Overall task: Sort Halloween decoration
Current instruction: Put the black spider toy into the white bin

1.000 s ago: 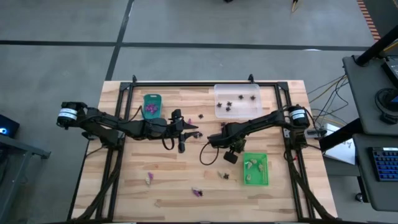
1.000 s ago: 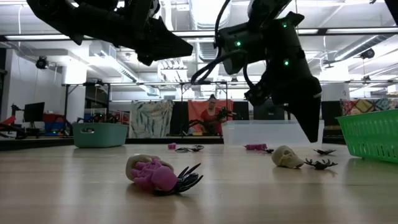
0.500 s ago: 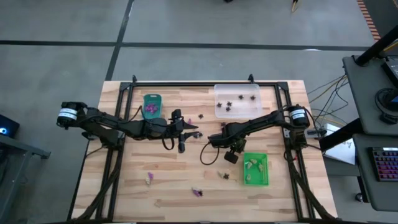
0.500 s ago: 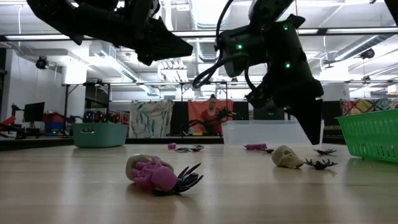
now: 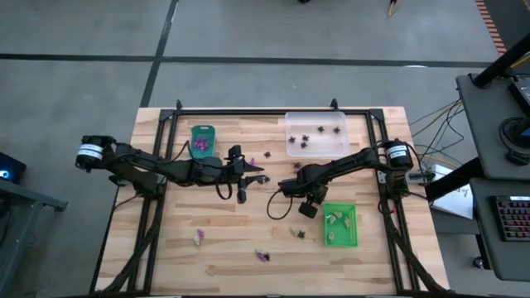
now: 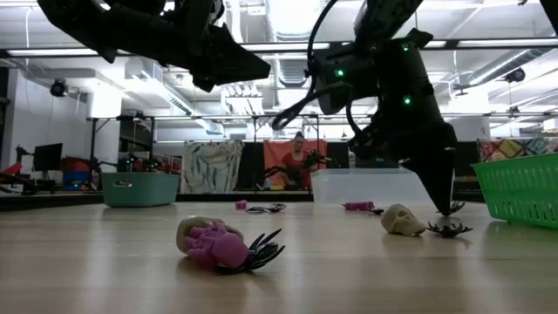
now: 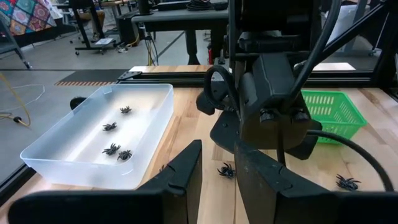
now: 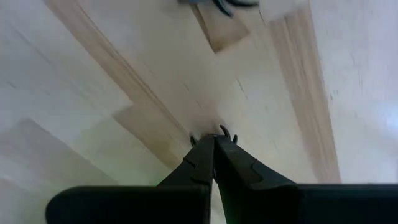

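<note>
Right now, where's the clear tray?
High view: the clear tray sits at the table's far edge, right of centre, beyond the right gripper, with black spiders inside; the green tray lies nearer.

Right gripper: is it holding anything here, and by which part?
The right gripper is shut and empty, its tips at a small black spider on the table, with thin legs curling out past the fingertips. The left gripper holds nothing visible.

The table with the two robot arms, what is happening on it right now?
The robot is sorting small Halloween trinkets into trays. The right tool is shut and empty at a black spider, low over the wood near the green tray. The left tool hangs mid-table with a small gap between its fingers. The clear tray holds black spiders, the teal tray purple pieces. A few trinkets lie unsorted.
</note>
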Robot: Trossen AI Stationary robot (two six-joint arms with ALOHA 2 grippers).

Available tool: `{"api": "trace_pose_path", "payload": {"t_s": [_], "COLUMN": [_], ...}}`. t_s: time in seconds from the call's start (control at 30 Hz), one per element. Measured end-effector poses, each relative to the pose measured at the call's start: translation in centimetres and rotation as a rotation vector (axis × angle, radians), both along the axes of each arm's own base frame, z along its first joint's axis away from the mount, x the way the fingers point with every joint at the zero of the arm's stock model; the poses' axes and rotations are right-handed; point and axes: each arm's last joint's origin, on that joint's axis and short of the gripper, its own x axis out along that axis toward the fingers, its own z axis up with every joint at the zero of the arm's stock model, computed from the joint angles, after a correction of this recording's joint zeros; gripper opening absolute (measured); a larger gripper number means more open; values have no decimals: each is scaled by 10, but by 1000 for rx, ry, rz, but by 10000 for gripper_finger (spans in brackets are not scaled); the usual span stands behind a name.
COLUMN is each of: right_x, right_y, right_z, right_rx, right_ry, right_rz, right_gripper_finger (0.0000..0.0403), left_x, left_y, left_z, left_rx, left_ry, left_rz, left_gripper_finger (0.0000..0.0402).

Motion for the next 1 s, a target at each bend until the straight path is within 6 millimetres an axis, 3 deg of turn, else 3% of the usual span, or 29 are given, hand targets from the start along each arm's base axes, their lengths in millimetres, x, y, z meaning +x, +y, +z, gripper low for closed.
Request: {"api": "trace_pose_path", "payload": {"t_s": [0.23, 0.5, 0.73, 1.0], "right_x": [21, 46, 36, 0], "right_y": [1, 3, 8, 18], "right_z": [11, 41, 53, 50], "right_rx": [15, -1, -5, -25], "right_ry": [-163, -361, -490, -699], "right_rz": [59, 179, 312, 476], "right_gripper_finger": [9, 9, 9, 9], "left_x": [0, 0, 0, 3], "left_y": [0, 0, 0, -1], "left_z": [0, -1, -4, -12], "left_rx": [0, -2, -35, -74], "left_ry": [0, 6, 35, 52], "left_rz": [0, 0, 7, 8], "left_gripper_finger": [76, 76, 76, 76]}}
